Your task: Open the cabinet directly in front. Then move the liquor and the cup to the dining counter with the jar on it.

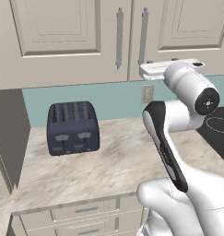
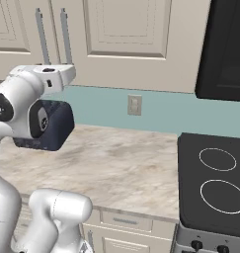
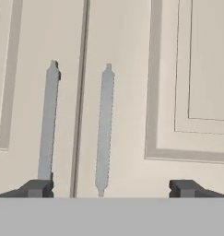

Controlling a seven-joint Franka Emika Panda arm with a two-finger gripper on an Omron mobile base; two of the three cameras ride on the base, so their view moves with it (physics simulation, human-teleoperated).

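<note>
The cabinet is a beige wall unit with both raised-panel doors closed. Its two long silver bar handles hang side by side at the centre seam. My gripper is open, level with the lower ends of those handles and facing the doors. The right door's handle lies between the fingertips, and the left door's handle rises just above the left fingertip. From the base, my white hand is held up close to the doors' bottom edge. The liquor, the cup, the dining counter and the jar are out of view.
A dark toaster stands on the marbled counter under the cabinet. A black cooktop lies to the right, with a dark appliance above it. Drawers run below the counter edge. A wall outlet sits on the teal backsplash.
</note>
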